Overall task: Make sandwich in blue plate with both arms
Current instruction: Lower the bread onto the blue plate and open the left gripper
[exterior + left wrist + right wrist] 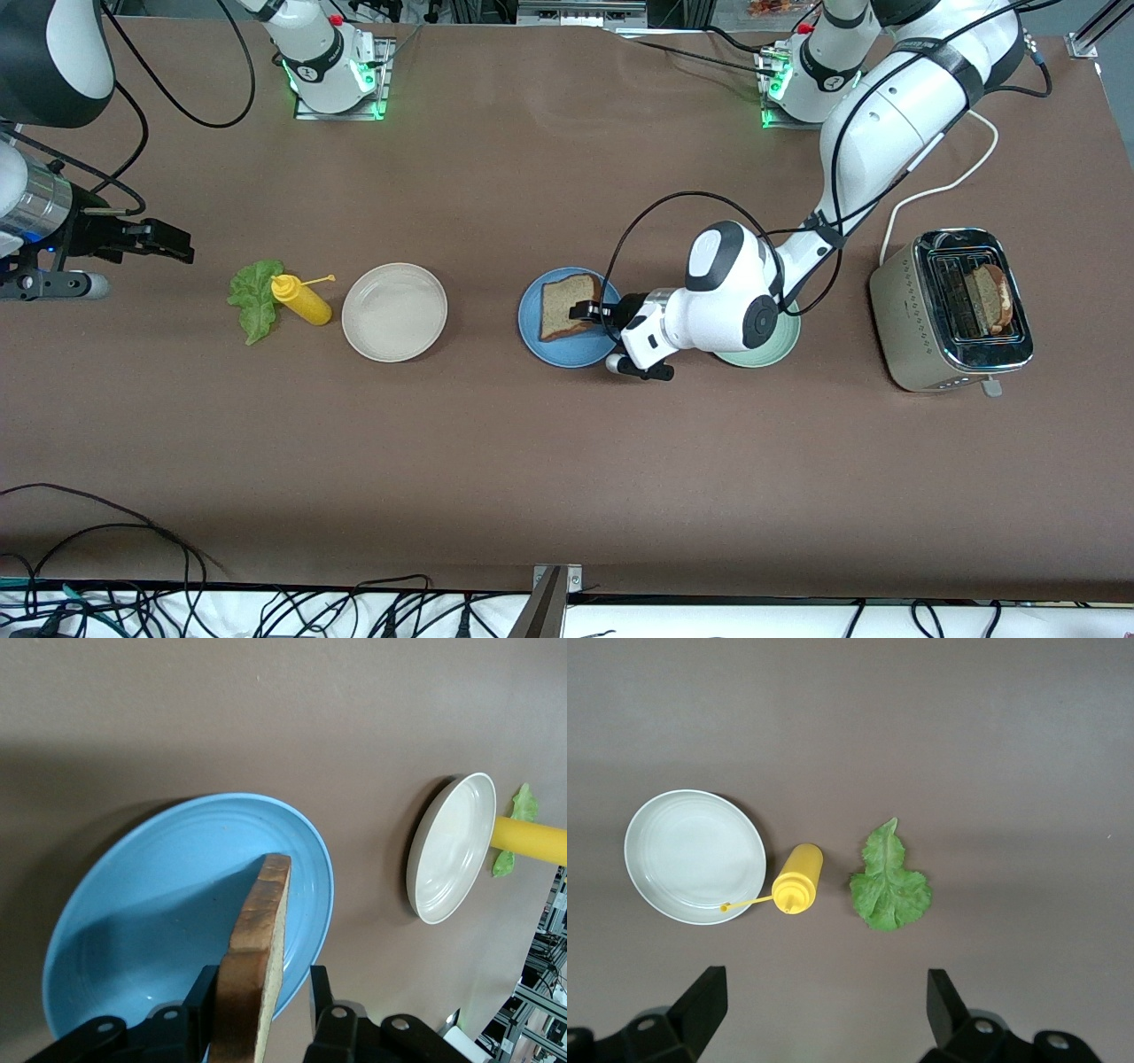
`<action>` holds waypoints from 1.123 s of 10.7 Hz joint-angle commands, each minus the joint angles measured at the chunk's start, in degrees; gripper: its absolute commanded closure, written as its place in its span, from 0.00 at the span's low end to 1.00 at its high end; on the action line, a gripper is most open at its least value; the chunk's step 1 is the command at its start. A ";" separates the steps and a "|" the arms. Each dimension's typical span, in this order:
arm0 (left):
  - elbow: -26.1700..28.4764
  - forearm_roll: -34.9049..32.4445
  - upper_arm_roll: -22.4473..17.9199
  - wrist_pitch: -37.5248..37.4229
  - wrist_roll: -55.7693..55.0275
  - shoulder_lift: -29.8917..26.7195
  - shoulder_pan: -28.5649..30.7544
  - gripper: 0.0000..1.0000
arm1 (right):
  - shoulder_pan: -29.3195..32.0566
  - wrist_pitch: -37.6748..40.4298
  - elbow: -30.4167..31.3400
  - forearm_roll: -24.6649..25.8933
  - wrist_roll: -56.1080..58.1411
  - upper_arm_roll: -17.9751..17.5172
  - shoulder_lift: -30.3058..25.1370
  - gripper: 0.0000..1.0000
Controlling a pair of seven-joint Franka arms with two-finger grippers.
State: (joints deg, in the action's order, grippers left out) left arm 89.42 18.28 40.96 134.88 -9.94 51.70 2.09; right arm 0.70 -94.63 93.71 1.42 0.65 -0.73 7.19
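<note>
I find the first brown speckled bread slice [567, 306] on the round blue plate [545, 347] mid-counter, the left tool [262, 1005] loosely around its crust. The ruffled green lettuce leaf [889, 886] and the toaster's slice [988, 299] remain. The right tool [824, 1001] waits open.

A bread slice [567, 306] lies on the middle plate [567, 353]. In the front view, at its nine o'clock sit another plate [394, 312], then the bottle [301, 301] beside the lettuce leaf [254, 297]. At three o'clock sit a third plate [762, 359], then the toaster [904, 310] holding a second slice [988, 299].
</note>
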 commanded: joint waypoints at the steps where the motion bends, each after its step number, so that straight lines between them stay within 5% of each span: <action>1: -0.30 0.44 -1.49 -0.58 1.16 -1.43 -0.33 0.33 | 0.26 0.94 -0.37 0.25 0.14 -0.33 -0.51 0.00; 3: -0.30 0.26 -2.72 -0.58 1.24 -2.12 -0.07 0.00 | 0.26 0.94 -0.37 0.25 0.14 -0.33 -0.43 0.00; 7: 0.31 -2.62 -5.71 -5.57 1.42 -7.83 -0.42 0.00 | 0.26 0.94 -0.28 0.25 0.14 -0.33 -0.43 0.00; 12: 0.23 -8.86 -13.78 -24.18 2.91 -21.61 -0.50 0.00 | 0.26 0.94 -0.19 0.25 0.84 -0.33 -0.25 0.00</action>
State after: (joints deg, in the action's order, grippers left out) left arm 88.35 13.34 31.59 118.78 -8.32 38.67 2.25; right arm 0.68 -94.53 93.71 1.42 0.68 -0.74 7.19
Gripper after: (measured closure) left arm 0.000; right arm 0.000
